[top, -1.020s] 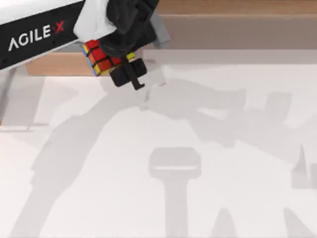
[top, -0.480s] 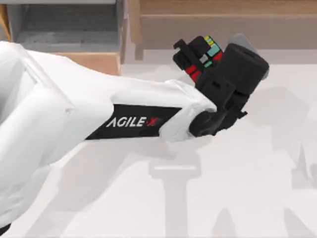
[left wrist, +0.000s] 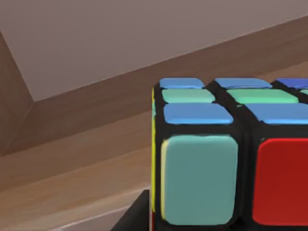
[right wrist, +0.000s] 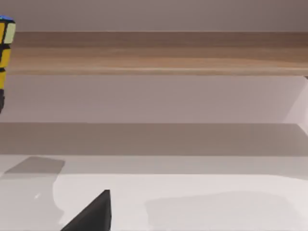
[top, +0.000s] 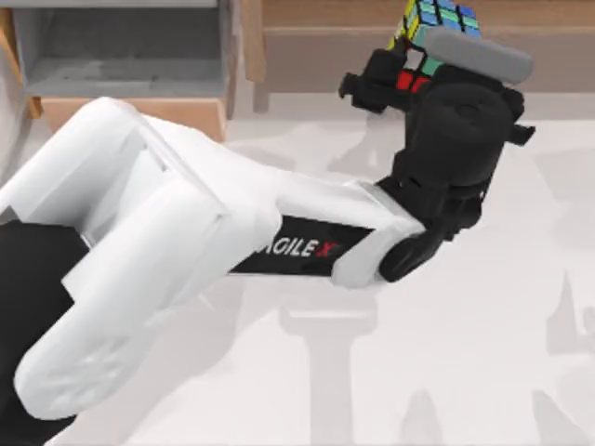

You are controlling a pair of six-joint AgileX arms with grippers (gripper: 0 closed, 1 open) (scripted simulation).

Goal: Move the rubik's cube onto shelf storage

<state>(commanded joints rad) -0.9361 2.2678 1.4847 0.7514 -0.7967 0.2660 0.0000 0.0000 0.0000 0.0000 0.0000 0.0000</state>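
— Holding steady? Where is the rubik's cube (top: 435, 23)?
— Clamped in the left gripper (top: 409, 56), far side of the table (top: 483, 372), right of centre, at the front edge of the shelf storage (top: 325, 37).
— Touching the board?
— Cannot tell; the left wrist view shows wood close behind the cube.
— Right gripper (right wrist: 91, 214)?
— One dark finger in its wrist view; open or closed, cannot tell.

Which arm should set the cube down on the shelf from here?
Left. The left gripper already holds the rubik's cube at the shelf storage edge, so it probably only has to ease forward and release.
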